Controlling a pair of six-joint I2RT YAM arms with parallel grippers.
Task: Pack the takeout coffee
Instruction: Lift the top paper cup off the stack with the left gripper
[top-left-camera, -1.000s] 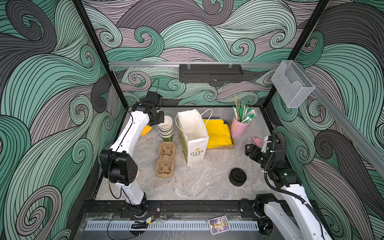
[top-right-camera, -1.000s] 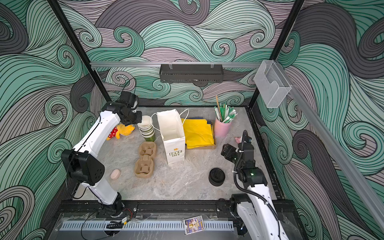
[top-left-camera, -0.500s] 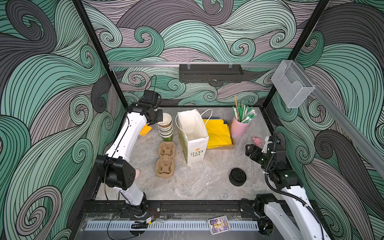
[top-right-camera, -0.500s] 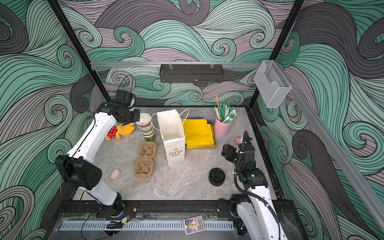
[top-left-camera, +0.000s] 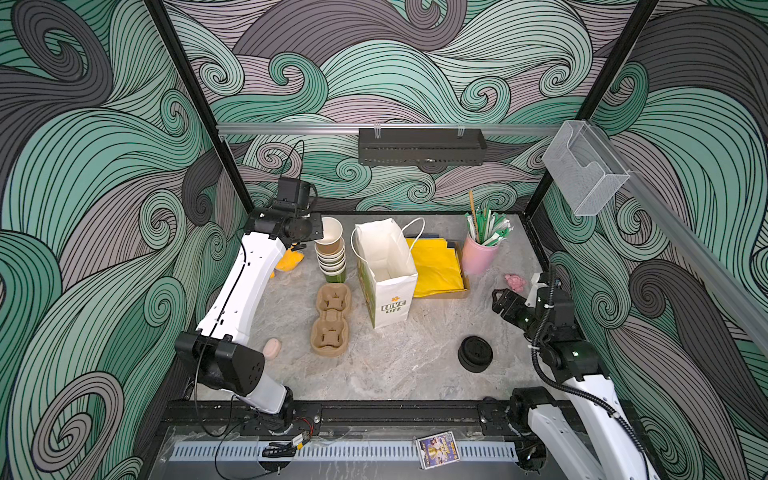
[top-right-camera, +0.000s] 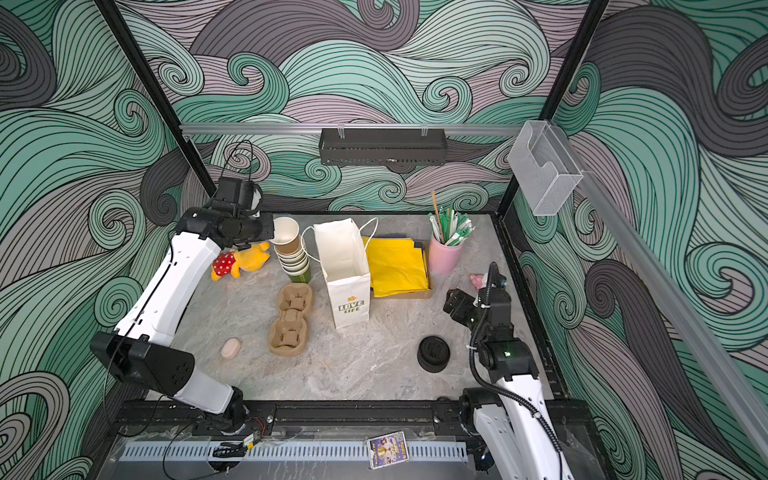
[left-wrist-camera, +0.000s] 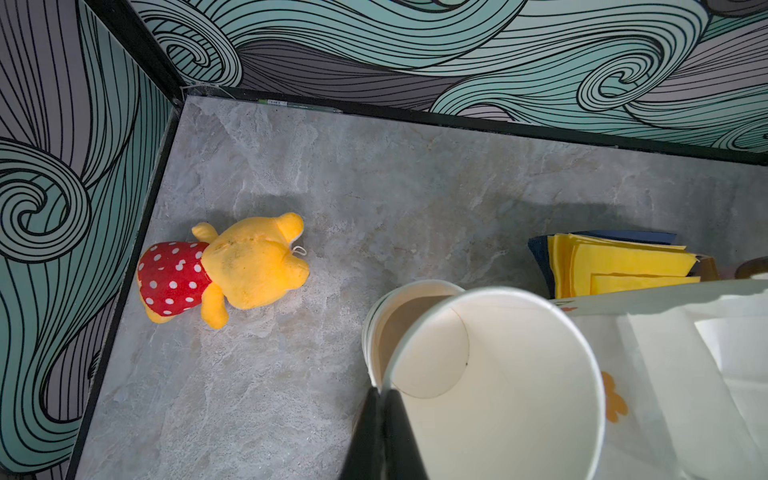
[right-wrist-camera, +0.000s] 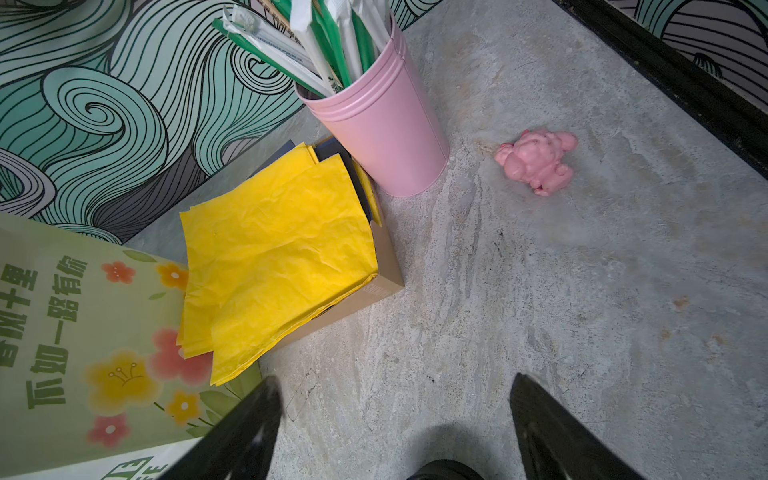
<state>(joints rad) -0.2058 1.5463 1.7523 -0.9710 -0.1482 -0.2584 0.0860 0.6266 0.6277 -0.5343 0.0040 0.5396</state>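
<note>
While my left gripper (left-wrist-camera: 384, 395) is pinched tight on the rim of one lidless paper cup (left-wrist-camera: 498, 374), one finger inside and one outside, that cup leans tilted over the nested cup stack (top-left-camera: 332, 264), whose number I cannot count for sure. My right gripper (right-wrist-camera: 395, 378) hangs over the table (right-wrist-camera: 582, 311) with its fingers spread wide and nothing between them, near the one pile of black lids (top-left-camera: 475, 353). Between my arms I count one white paper bag (top-left-camera: 390, 291), upright and open; one pulp carrier (top-left-camera: 331, 320) with two wells near it; one pink bucket (right-wrist-camera: 382, 137) of wrapped straws; one tray of yellow paper sheets (right-wrist-camera: 274, 257); one plush bear (left-wrist-camera: 232, 270); one pink toy figure (right-wrist-camera: 538, 160); and one pink oval lump (top-left-camera: 272, 347). Where the lidded takeout coffee is I cannot tell.
</note>
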